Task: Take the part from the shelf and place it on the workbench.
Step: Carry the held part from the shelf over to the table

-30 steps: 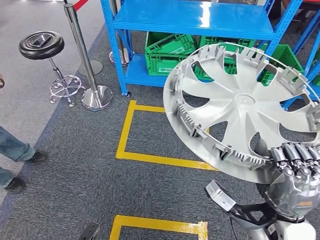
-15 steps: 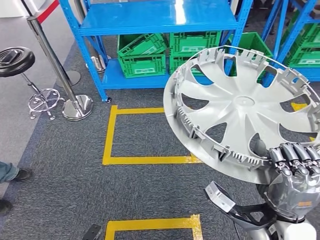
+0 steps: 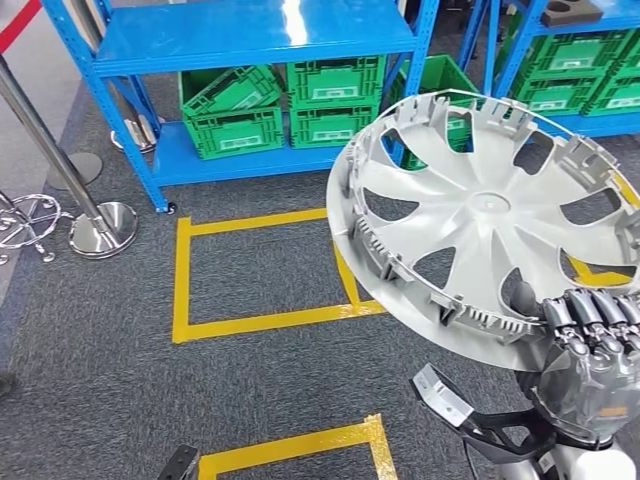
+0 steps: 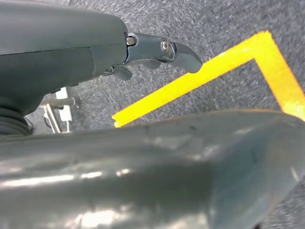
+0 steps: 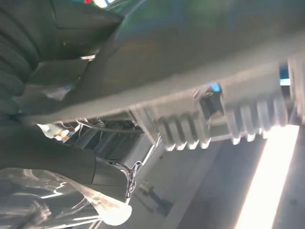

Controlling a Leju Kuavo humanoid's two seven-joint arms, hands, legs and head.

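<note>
STAGE: carrying, pick done, placing left | PART: I'm seeing the wheel cover (image 3: 483, 215) off the blue shelf (image 3: 249, 40), tilted in the air | RIGHT: right hand (image 3: 596, 345) is gripping its near rim | LEFT: left hand (image 4: 158, 50) is hanging, fingers extended, holding nothing | BENCH: no bench in sight

The right hand (image 3: 592, 335) is shiny silver metal with ridged fingers (image 3: 581, 305) in a row and a round grey back. Below it sits a black bracket with a silver plate. The left hand (image 4: 107, 47) is smooth dark grey, with small silver screws.
</note>
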